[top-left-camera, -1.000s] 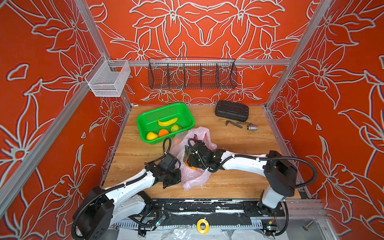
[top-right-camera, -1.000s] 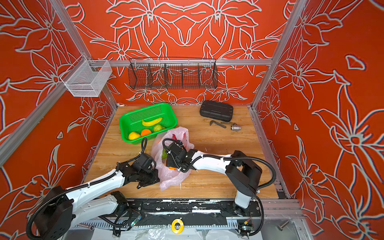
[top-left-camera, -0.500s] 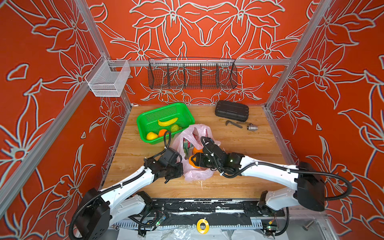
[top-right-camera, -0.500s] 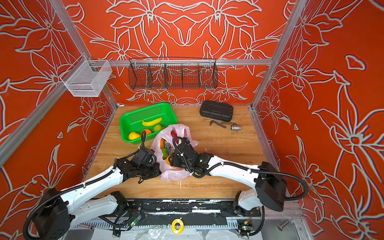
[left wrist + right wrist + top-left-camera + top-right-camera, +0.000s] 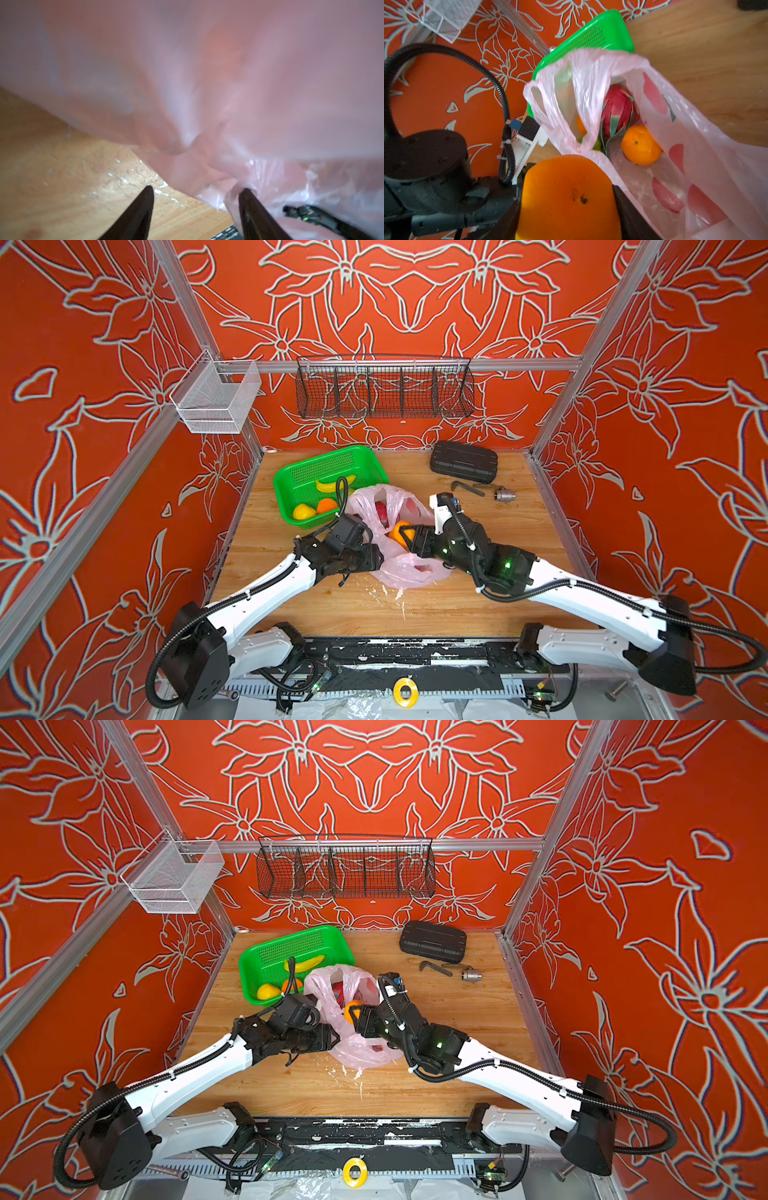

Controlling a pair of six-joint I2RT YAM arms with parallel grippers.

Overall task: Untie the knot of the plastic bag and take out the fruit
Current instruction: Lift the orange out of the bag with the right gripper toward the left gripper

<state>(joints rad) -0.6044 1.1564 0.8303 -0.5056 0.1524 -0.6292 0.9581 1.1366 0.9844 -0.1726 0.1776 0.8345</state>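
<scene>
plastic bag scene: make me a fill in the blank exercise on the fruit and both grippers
The right gripper is shut on a fruit coloured ____.
The dragon fruit lies ____ the plastic bag.
The banana lies in the ____ basket.
The left gripper is ____ at the plastic bag's edge.
Missing words: orange; inside; green; open.

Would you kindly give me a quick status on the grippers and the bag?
Left gripper open, at the plastic bag. Right gripper shut on an orange at the bag mouth. Dragon fruit and second orange inside. Nothing blocking seen.
</scene>
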